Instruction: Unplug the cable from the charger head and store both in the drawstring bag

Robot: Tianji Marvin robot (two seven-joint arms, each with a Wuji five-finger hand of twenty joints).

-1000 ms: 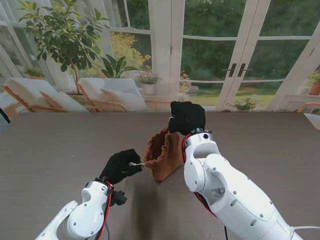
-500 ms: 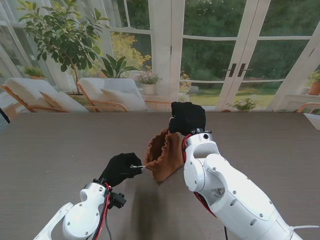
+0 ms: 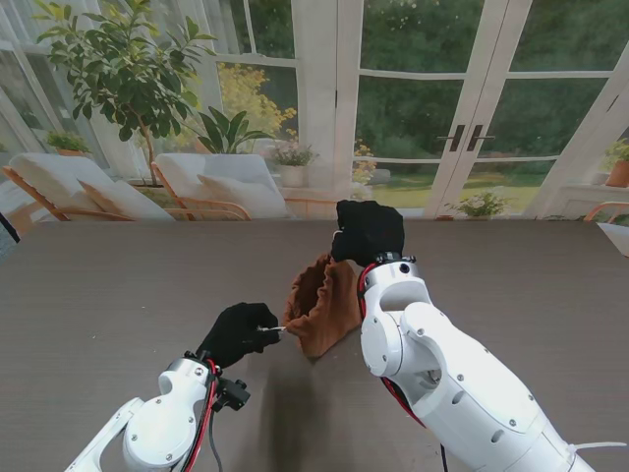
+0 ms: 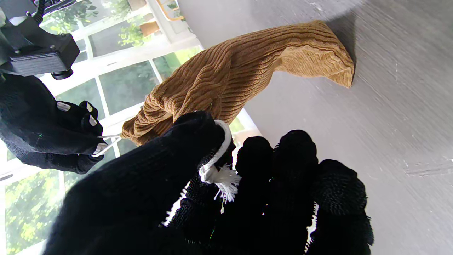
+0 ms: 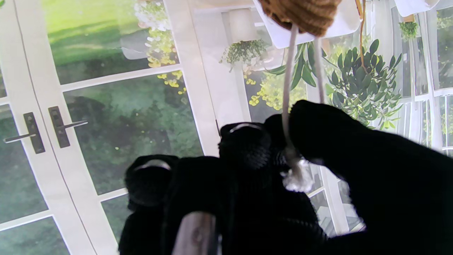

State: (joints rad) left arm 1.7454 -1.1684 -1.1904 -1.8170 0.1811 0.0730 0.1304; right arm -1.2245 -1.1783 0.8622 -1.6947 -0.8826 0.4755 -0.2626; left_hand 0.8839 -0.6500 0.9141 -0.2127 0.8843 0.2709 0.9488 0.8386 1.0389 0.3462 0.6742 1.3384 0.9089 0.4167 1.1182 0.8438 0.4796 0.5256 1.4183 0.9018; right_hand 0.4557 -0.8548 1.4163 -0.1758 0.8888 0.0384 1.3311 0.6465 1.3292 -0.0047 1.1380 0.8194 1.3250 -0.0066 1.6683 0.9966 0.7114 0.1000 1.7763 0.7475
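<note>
Corduroy drawstring bag sits mid-table, soft and floppy, likely to sag unless tensioned by its cords. Left hand, at the bag's eight o'clock, pinches a white cord end; right hand, at one o'clock, grips the other cord. Cable and charger aren't visible.

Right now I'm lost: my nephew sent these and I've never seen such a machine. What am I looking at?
It is a robot with two white arms, each ending in a black-gloved, five-fingered hand. One camera looks down from its stand; one rides on each wrist, so those views appear flipped. A brown corduroy drawstring bag sits on the grey table. The left hand pinches one white drawstring, and the right hand pinches the other drawstring on the far side. No cable or charger is visible; they may be inside the bag.
</note>
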